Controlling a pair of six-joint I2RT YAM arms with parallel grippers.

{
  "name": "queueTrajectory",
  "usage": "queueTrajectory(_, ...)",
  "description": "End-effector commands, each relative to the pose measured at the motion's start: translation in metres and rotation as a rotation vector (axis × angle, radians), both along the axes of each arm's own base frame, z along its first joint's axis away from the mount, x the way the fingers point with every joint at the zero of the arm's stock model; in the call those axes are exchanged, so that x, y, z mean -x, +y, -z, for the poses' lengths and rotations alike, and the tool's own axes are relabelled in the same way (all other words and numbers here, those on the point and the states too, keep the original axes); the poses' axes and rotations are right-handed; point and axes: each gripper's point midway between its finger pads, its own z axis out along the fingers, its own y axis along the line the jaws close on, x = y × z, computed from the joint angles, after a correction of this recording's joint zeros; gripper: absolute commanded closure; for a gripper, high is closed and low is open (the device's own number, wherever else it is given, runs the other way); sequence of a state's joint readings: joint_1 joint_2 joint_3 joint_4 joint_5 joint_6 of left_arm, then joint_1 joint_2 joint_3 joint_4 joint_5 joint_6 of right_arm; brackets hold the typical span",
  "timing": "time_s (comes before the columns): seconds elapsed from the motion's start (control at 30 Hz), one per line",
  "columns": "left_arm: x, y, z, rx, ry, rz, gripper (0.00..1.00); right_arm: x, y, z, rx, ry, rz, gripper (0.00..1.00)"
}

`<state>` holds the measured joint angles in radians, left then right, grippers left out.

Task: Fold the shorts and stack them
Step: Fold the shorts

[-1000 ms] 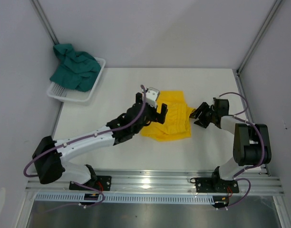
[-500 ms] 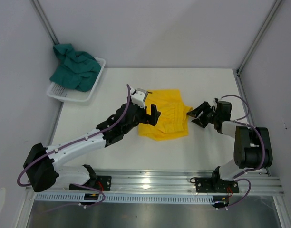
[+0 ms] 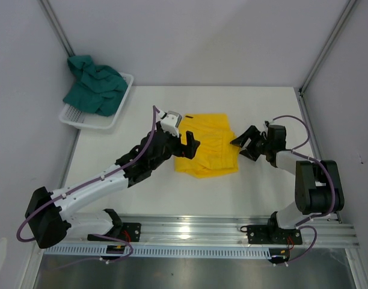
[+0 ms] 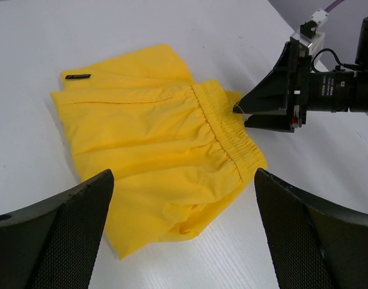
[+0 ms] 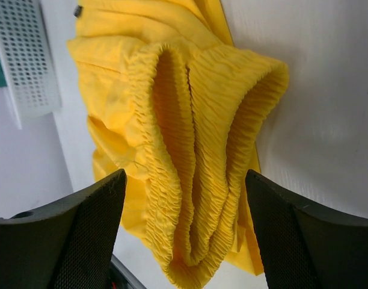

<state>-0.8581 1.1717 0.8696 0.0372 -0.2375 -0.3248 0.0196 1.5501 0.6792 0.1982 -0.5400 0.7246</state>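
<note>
Jaws on both the left gripper (image 3: pixel 190 144) and right gripper (image 3: pixel 239 146) stand spread, empty, flanking the folded yellow shorts (image 3: pixel 211 153) well right of the basket (image 3: pixel 82 122) holding the teal shorts (image 3: pixel 97 87); the right tips seem to touch the waistband (image 4: pixel 223 129), so retreating could drag the fold open.

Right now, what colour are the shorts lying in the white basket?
Dark teal-green shorts; best in the top view.
</note>
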Motion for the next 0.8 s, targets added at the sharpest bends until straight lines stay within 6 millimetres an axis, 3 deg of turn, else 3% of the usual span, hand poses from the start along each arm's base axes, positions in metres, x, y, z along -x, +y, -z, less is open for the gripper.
queueTrajectory(0.0,0.002,0.006,-0.017,0.039,-0.015,-0.009,0.01,-0.004,-0.007,-0.005,0.102,-0.033,0.017,0.17)
queueTrajectory(0.37,0.003,0.008,-0.016,0.030,-0.015,-0.008,0.01,-0.013,0.008,0.006,0.064,-0.036,-0.009,0.19)
queueTrajectory(0.63,0.003,0.008,-0.014,0.022,-0.015,-0.006,0.01,-0.020,0.027,0.012,0.061,-0.048,-0.055,0.34)
queueTrajectory(0.77,0.003,0.007,-0.013,0.018,-0.015,0.001,0.01,-0.030,0.026,0.007,0.149,-0.071,-0.040,0.44)
